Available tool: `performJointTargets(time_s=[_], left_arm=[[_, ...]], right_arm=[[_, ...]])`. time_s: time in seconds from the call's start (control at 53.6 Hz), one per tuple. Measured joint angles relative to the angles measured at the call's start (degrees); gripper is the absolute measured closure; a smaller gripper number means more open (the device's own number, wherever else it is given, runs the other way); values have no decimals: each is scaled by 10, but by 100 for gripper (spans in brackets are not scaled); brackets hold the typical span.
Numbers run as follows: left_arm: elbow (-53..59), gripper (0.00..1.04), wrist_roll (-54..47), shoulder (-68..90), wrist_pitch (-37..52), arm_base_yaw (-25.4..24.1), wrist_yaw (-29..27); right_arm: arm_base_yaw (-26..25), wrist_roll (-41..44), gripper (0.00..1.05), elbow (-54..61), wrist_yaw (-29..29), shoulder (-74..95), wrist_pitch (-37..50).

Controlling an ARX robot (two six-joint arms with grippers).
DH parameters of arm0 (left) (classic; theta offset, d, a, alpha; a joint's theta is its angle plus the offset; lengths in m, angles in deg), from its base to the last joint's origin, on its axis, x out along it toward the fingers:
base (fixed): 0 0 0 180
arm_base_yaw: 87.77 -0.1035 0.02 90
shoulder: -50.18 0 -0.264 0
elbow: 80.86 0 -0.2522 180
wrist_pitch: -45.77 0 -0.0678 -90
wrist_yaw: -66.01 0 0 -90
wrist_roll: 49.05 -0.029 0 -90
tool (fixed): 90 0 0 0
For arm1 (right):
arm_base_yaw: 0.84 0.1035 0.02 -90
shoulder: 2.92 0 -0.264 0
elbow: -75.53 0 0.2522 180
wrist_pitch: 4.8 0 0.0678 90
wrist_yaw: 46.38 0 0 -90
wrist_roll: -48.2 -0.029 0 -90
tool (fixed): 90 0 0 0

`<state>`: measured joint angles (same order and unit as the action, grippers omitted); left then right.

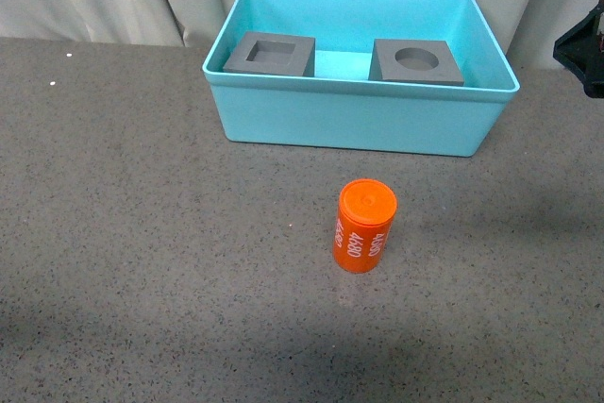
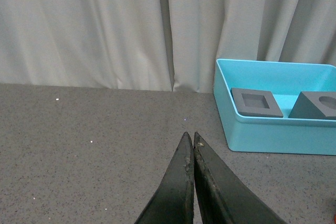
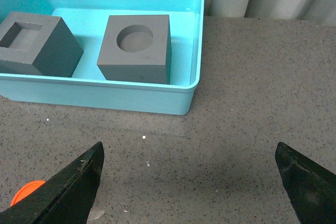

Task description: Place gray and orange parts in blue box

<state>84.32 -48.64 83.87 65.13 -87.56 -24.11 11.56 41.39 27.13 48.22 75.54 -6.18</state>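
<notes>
Gray square-recess cube (image 1: 271, 54), round-recess cube (image 1: 416, 61) sit apart inside blue box (image 1: 349, 125). Orange cylinder (image 1: 364, 226) upright on table (image 1: 123, 233) before it. Left gripper (image 2: 191, 136) fingers pressed together; right gripper (image 3: 189, 148) spread wide, empty.

One blue box (image 1: 349, 125) holds two gray cubes inside it: one square-recess cube (image 1: 269, 54) and one round-recess cube (image 1: 416, 61). A single orange cylinder (image 1: 364, 226) stands on the tabletop (image 1: 142, 233) in front of the box.
</notes>
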Motion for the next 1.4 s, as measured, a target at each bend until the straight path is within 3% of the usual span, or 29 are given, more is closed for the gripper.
performJointTargets(time_s=[0.373,1.045,1.176,1.4], left_arm=[[0,101,0,-126,-119,-1,0],[0,101,0,-236,-228,-1,0],[0,101,-1,-316,-324,-1,1],[0,98,-1,-334,-330,-1,1]], right_arm=[[0,0,10,0,0,0,0],[0,0,10,0,0,0,0],[0,0,10,0,0,0,0],[0,0,10,0,-1,0,0]])
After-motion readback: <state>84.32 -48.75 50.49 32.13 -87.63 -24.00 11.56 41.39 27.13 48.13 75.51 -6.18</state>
